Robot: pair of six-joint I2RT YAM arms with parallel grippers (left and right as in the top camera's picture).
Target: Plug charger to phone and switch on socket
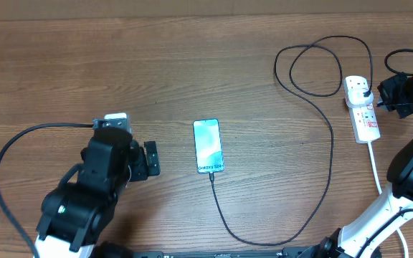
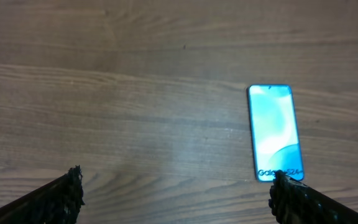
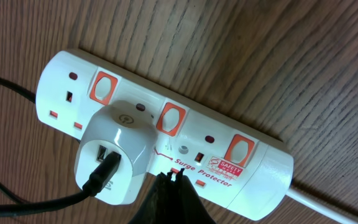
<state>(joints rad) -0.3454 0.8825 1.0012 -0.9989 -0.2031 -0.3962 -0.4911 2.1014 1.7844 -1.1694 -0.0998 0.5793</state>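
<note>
Overhead view, items on the wooden table (image 1: 178, 64):

1. Phone (image 1: 209, 146): flat near the middle, screen up and lit, "Galaxy S24+" along its near end.
2. Charger (image 1: 331, 158): thin black cable. Its tip meets the phone's near end. The cable runs toward the near edge, bends right, climbs the right side, coils in a loop and ends at the socket.
3. Socket (image 1: 364, 118): white strip at the far right, with a thick white cord (image 1: 376, 175) leaving its near end.
4. My left gripper (image 1: 151, 159): left of the phone, apart from it and pointing down at the bare wood beside it.
5. My right gripper (image 1: 387, 97): just beside the socket's right side.

Left wrist view: my fingers (image 2: 55, 199) are spread wide, one at each lower corner, with bare wood and part of the phone between them. The right-hand finger overlaps the phone's near end in the picture; I cannot tell whether they touch.

Right wrist view: three red switches sit in a row on the socket. A white adapter (image 3: 114, 152) is seated beside the middle switch (image 3: 171, 118), with the black charger plug in its face. The fingers here are pressed together into one dark point and hold nothing. In the picture the point is just below the middle switch, between the adapter and the "Surge Protector" label. I cannot tell whether it presses on the socket.
</note>
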